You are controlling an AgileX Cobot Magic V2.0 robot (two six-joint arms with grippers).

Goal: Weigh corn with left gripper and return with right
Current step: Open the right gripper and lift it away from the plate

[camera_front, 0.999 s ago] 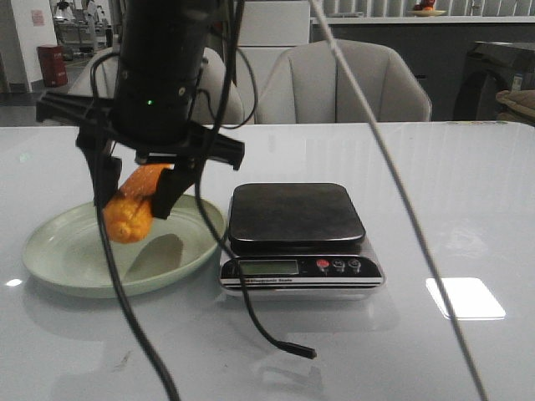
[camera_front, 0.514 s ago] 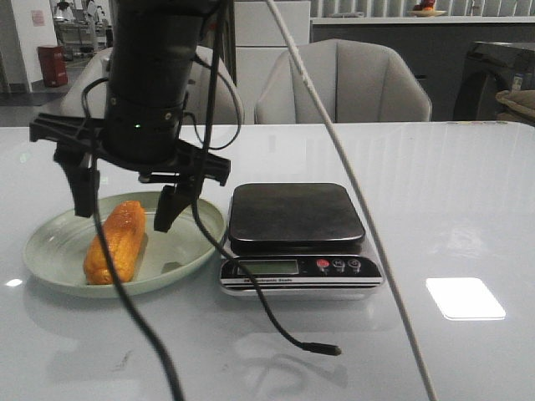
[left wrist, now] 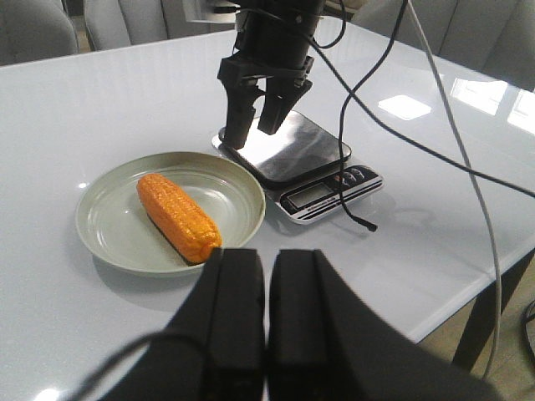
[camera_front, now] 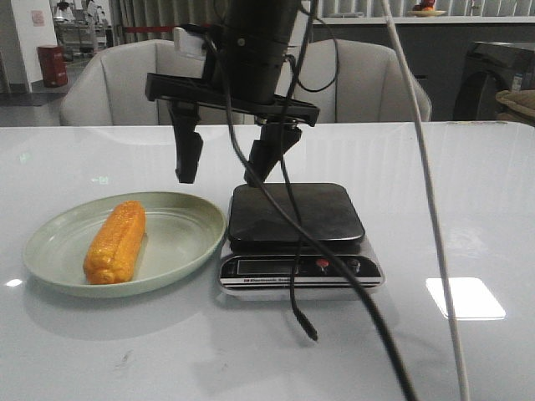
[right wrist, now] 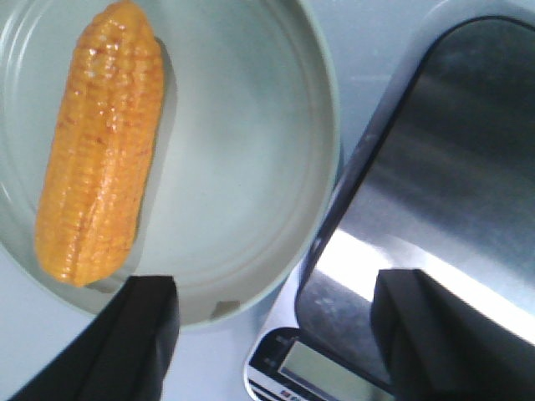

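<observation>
The orange-yellow corn [camera_front: 115, 241] lies flat on the left half of the pale green plate [camera_front: 177, 227], with nothing touching it. My right gripper [camera_front: 219, 177] hangs open and empty above the gap between the plate and the scale [camera_front: 294, 213]. Its own view looks straight down on the corn [right wrist: 99, 192], the plate [right wrist: 242, 167] and the scale [right wrist: 443, 167], with the right gripper [right wrist: 276, 284] spread wide. My left gripper [left wrist: 267, 259] is shut with nothing in it, high over the table's near side. From there the corn [left wrist: 178, 215] and the right gripper [left wrist: 251, 134] both show.
A black cable [camera_front: 292, 276] dangles from the right arm across the scale's display, and a white cable [camera_front: 435, 242] crosses the right side. Grey chairs [camera_front: 359, 83] stand behind the table. The table's near edge [left wrist: 501, 259] shows in the left wrist view.
One second ago the right gripper held the corn above the plate. It then let the corn down onto the plate, opened, rose and moved right toward the scale.
</observation>
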